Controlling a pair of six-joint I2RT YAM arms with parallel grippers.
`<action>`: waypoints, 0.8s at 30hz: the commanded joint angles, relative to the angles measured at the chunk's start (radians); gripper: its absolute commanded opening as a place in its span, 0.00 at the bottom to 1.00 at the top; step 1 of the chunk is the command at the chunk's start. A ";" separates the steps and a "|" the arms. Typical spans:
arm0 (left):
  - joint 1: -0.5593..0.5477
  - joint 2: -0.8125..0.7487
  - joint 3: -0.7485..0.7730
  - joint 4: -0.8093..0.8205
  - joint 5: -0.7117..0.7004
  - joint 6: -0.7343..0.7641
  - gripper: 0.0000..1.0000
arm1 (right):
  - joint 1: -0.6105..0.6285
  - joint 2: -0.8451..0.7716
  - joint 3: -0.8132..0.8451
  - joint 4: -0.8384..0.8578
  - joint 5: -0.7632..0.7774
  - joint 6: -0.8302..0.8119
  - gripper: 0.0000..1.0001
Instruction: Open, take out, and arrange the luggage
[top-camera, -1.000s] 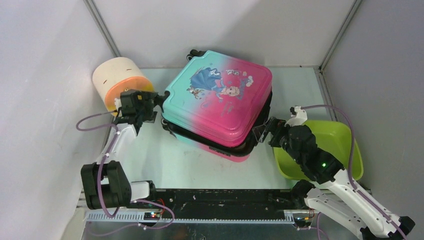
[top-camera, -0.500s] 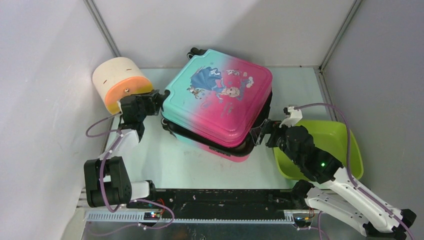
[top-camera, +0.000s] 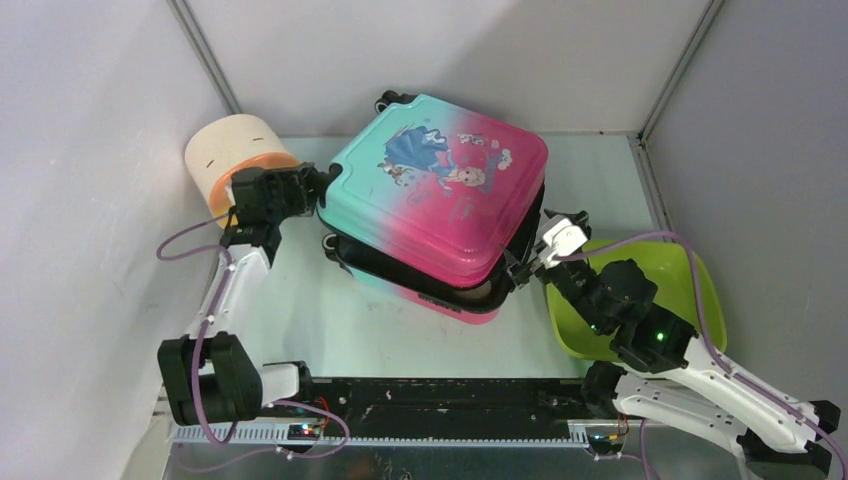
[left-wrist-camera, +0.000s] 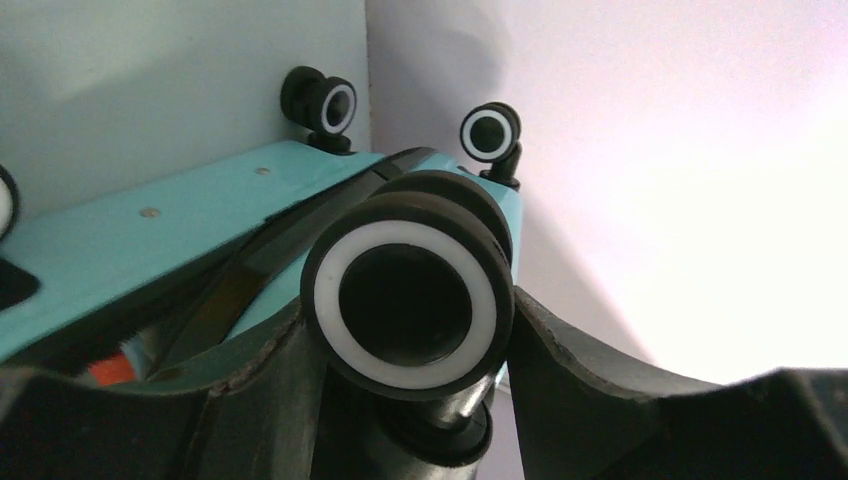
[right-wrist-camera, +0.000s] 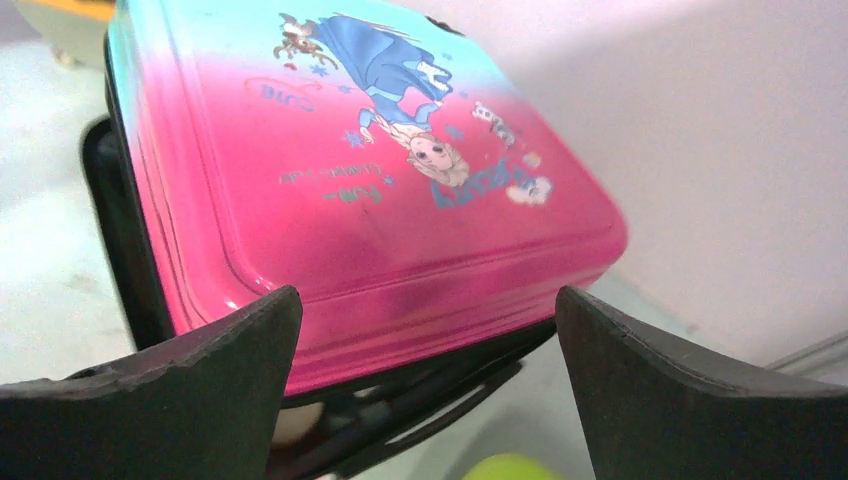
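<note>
The luggage (top-camera: 440, 200), a pink-to-teal hard-shell suitcase with a princess print, lies flat mid-table, its lid lifted a crack above the lower shell. My left gripper (top-camera: 318, 190) is at its teal left corner, closing on a black wheel (left-wrist-camera: 408, 297) with a white ring; both fingers (left-wrist-camera: 270, 380) are at the wheel's sides. The teal shell (left-wrist-camera: 150, 240) runs off to the left in that view. My right gripper (top-camera: 525, 262) stands open at the pink right edge, its jaws (right-wrist-camera: 425, 300) wide before the lid's rim (right-wrist-camera: 380, 200), touching nothing.
A lime-green tub (top-camera: 650, 280) sits at the right under my right arm. A cream-and-orange cylinder (top-camera: 235, 155) lies on its side at the left wall, just behind my left gripper. Two more wheels (left-wrist-camera: 333, 100) (left-wrist-camera: 490, 131) stick out near the back wall.
My left gripper moved up to the suitcase's left corner and began closing on a wheel. The lid has risen slightly. My right gripper rose and turned at the pink edge.
</note>
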 joint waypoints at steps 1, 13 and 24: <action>-0.046 -0.051 0.187 -0.083 -0.010 -0.147 0.00 | 0.055 0.011 -0.008 0.137 -0.013 -0.491 1.00; -0.149 0.043 0.450 -0.372 -0.026 -0.322 0.00 | 0.395 0.253 -0.068 0.551 0.254 -0.978 0.96; -0.156 0.043 0.482 -0.442 -0.004 -0.338 0.00 | 0.417 0.689 -0.094 1.156 0.403 -1.397 0.96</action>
